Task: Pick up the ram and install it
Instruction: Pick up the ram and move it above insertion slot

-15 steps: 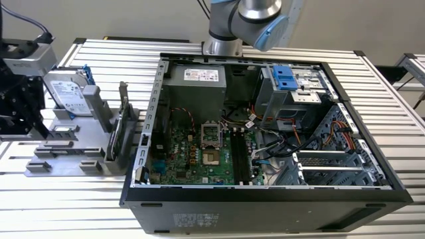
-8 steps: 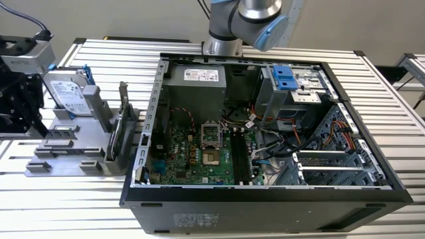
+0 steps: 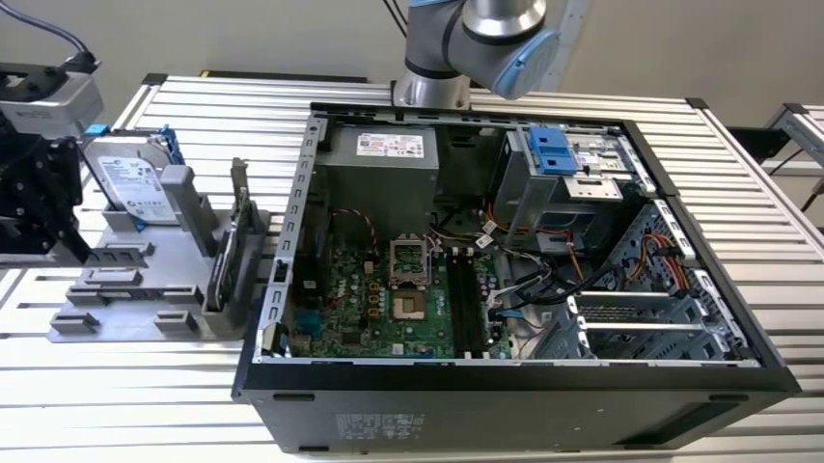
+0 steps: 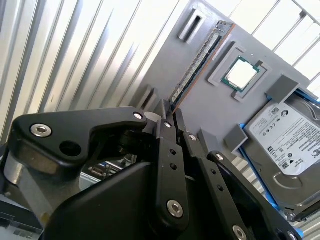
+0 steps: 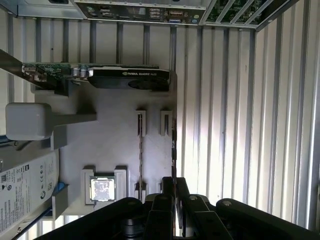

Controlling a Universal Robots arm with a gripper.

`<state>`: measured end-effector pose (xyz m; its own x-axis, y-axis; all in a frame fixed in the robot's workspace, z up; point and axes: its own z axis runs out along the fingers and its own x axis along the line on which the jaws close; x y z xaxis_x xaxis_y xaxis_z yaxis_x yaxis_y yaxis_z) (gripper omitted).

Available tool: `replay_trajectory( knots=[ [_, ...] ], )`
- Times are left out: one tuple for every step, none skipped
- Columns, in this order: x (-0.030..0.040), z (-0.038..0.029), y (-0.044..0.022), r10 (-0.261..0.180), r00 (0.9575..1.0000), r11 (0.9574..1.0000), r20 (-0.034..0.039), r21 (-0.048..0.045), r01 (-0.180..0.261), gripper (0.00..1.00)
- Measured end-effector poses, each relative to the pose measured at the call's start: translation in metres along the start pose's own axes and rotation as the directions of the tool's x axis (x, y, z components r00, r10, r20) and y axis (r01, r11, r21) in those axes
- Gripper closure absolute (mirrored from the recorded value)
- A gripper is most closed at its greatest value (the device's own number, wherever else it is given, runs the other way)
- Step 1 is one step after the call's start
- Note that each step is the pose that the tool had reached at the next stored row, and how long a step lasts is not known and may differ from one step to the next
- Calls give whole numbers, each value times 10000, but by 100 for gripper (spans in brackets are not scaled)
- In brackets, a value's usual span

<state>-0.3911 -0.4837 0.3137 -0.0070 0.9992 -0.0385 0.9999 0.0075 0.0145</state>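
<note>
1. Exterior view: an open computer case lies on its side in the middle of the slatted metal table. Its motherboard faces up, and black memory slots run along the board's three o'clock side. The arm rises at twelve o'clock, behind the case. At nine o'clock of the case sits a grey fixture tray. It carries a hard drive and an upright graphics card. The black gripper hangs over the tray's nine o'clock part.

2. Second wrist view: the gripper points down at the tray. The ram hangs in the gripper above the tray. Its near end runs in between the gripper's fingers, which are drawn close together and pinch it. The CPU lies flat in a square pocket just beside the ram, with the hard drive beyond it.

3. First wrist view: the ram shows edge-on as a thin dark strip. It runs along the side of the tray that borders the bare table slats. Its end sits inside the narrow gap of the gripper. A second ram stick stands in its holders between the ram and the CPU. The graphics card stands across the tray's far end, near the case's rear port panel.
</note>
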Motion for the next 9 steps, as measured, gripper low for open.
replay_trajectory(
  knots=[
    [0, -5, 0, 0, 10000, 10000, 1, 0, 0, 100],
    [-1, -11, 0, 0, 10000, 10000, 0, 0, 0, 100],
    [-1, -17, 0, 0, 10000, 10000, 0, -1, 0, 100],
    [-1, -24, 0, -1, 10000, 10000, 1, 1, 1, 100],
    [-1, -31, 0, -1, 10000, 10000, 1, 1, 1, 100],
    [-1, -39, 1, 0, 10000, 10000, 0, 0, 0, 100],
    [-2, -47, 0, 0, 10000, 10000, 0, 0, 0, 100],
    [-2, -57, 1, 0, 10000, 10000, 1, 0, 0, 100],
    [-3, -65, 1, 0, 10000, 10000, 0, 0, 0, 100]
  ],
)
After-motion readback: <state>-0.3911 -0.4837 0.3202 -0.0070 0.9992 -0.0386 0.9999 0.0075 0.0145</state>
